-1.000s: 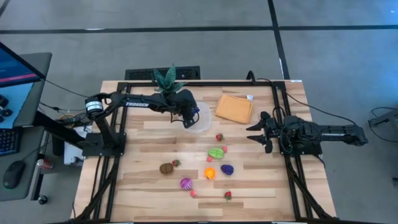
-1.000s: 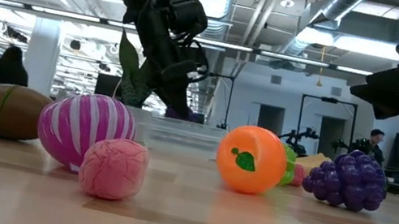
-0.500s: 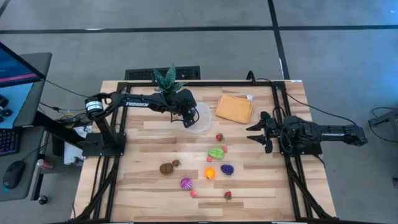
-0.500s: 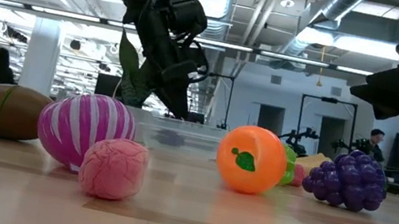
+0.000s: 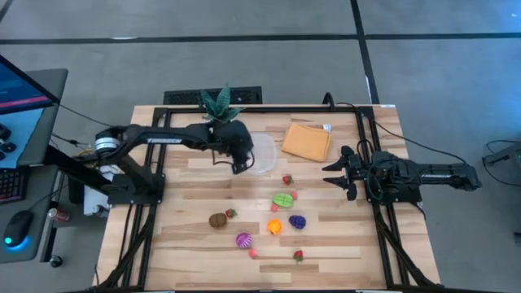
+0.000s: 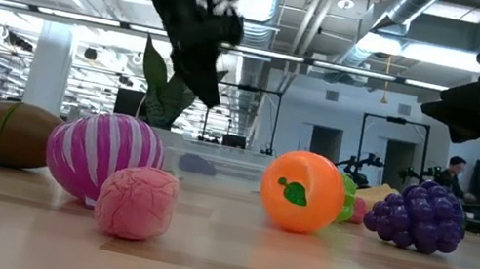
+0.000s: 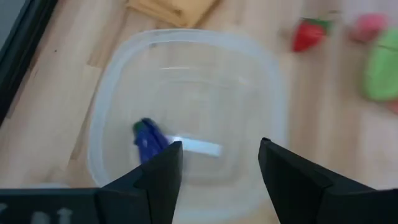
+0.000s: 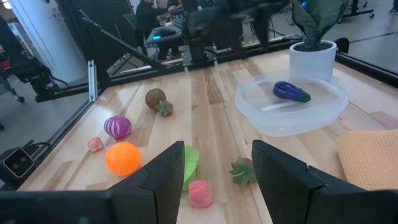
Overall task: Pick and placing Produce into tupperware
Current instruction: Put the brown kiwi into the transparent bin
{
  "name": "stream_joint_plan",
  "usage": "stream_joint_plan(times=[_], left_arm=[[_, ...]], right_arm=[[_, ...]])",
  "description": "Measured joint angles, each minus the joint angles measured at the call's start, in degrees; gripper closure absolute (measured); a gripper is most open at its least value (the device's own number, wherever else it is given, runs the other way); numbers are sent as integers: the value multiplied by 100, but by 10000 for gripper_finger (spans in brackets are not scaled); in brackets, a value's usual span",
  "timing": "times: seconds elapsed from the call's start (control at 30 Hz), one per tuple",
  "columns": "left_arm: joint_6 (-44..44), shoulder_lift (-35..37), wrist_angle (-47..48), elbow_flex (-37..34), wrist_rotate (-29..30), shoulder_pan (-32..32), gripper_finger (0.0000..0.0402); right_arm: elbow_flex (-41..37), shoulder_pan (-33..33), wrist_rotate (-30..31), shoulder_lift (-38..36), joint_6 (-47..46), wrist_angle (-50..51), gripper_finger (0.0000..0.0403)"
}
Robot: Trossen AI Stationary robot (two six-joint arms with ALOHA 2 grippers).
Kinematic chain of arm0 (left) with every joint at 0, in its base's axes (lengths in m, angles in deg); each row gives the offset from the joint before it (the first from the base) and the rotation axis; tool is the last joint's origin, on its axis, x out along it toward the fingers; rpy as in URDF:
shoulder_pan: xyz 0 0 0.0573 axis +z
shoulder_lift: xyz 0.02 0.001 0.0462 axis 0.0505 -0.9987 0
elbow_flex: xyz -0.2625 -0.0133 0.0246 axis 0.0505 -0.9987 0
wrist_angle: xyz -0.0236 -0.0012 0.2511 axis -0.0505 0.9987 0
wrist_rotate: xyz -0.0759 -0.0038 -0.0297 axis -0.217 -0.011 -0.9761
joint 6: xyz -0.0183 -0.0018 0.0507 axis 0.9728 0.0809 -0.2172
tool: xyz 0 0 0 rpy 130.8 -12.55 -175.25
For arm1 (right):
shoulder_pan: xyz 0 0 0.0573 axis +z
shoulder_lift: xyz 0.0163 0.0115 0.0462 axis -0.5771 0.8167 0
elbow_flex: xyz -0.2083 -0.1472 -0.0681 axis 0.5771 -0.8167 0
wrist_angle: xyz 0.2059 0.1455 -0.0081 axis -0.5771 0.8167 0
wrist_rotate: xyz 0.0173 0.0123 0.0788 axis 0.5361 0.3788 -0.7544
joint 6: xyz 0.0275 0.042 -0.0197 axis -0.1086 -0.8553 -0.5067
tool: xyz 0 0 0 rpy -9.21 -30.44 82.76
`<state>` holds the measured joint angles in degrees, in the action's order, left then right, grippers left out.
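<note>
Bright, even indoor light from ceiling strip lamps in the room behind. The left gripper point(image 6: 199, 43) is smeared by motion blur in the low view, and its wrist view is soft throughout. A white streak lies on the tupperware point(image 7: 186, 112) floor just ahead of its fingers. Shadows are faint.

An open-plan robotics lab: exposed ceiling ducts point(image 6: 410, 11), other workstations point(image 6: 396, 147) behind
</note>
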<state>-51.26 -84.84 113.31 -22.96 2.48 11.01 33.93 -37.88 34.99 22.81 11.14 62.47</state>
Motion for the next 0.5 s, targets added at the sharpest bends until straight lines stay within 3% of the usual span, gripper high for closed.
stream_joint_plan(times=[0.13,0.5], left_arm=[[30,477,432,-50,137,-570,200],[838,1062,1175,-52,1386,-2416,200]], right_arm=[[-1,0,-2,0,81,-80,191],[0,0,-12,0,260,-198,205]])
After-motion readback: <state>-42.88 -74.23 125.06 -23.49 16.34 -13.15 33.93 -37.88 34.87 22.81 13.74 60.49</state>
